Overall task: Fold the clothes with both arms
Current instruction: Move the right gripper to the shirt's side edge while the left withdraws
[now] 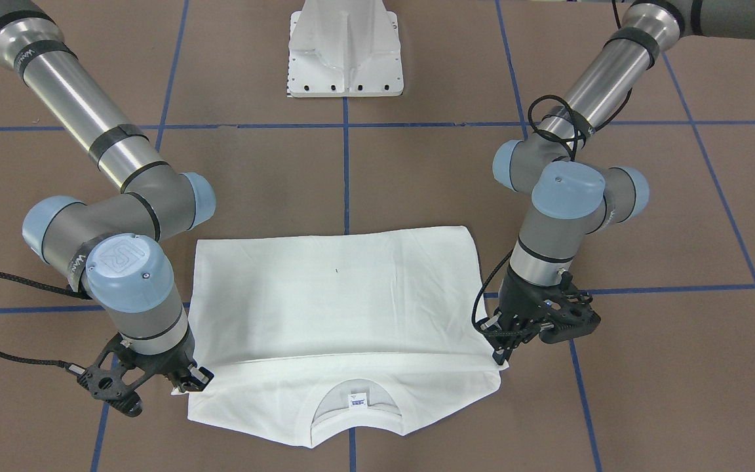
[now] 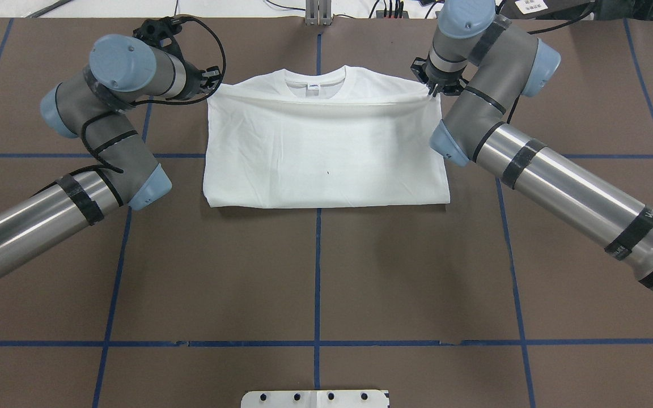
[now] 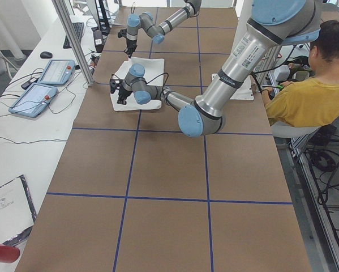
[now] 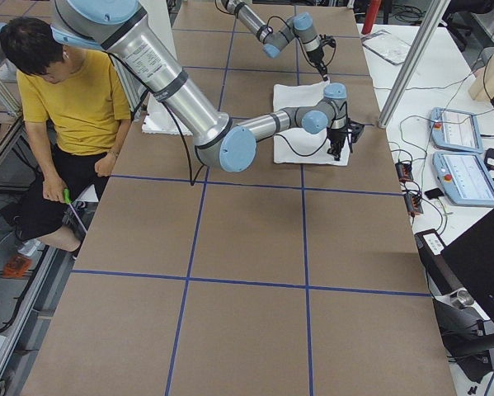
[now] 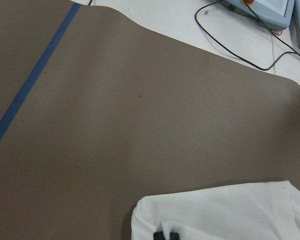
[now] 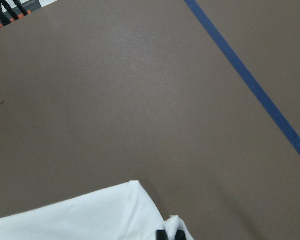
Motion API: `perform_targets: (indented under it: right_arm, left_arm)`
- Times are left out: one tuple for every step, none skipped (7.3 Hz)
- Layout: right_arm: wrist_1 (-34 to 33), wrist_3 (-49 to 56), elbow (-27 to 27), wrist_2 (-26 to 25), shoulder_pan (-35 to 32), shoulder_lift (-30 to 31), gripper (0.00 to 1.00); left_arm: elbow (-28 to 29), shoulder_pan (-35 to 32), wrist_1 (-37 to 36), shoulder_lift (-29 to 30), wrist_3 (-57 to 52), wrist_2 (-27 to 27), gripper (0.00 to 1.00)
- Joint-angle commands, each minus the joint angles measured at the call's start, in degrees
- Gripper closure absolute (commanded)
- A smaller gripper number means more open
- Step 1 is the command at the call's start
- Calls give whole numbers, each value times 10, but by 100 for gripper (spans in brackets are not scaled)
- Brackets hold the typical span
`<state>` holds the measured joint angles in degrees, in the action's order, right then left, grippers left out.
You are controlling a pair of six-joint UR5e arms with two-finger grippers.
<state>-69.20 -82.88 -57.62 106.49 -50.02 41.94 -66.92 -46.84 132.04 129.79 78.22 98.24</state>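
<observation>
- While both grippers sit at the 2 far corners of the doubled-over layer, the T-shirt (image 1: 338,295) lies flat mid-table (image 1: 417,177). Its bottom half is laid up over the chest, the leading edge stops just short of the shoulders, and the neck label (image 1: 356,400) is uncovered.
- Left gripper (image 1: 503,354): fingers narrow. In its wrist view the dark tips sit down in the cloth corner, so we read it as pinching the top layer there.
- Right gripper (image 1: 189,383): same on the opposite corner, tips close together with a small tuck of white beside them.
- The step in hand, we judge, is setting this fold down and letting go at the 2 corners.
- To do it well, we'd keep both corners level so the edge lands straight and parallel to the shoulder line. If 1 side gets ahead, the rectangle skews.
- We'd bring the cloth right onto the layer beneath before opening. Dropped from height, a corner may curl back.
- We'd open both at once, then lift straight up. A sideways drag would likely tug the light knit and wrinkle the smooth panel.
- We'd check that no cloth clings to the tips as they rise.
</observation>
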Motion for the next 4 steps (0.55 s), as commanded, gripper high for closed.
perform_targets:
  right_arm:
    - [0, 0, 9, 0, 1, -4, 95]
    - [1, 0, 19, -1, 1, -9, 69]
    - [1, 0, 21, -1, 1, -12, 44]
    - [1, -2, 22, -1, 1, -18, 38]
  left_arm:
    - [5, 0, 1, -1, 0, -1, 100]
    - [9, -1, 1, -2, 0, -1, 100]
    - [9, 0, 1, -2, 0, -1, 91]
    - [10, -1, 1, -2, 0, -1, 80]
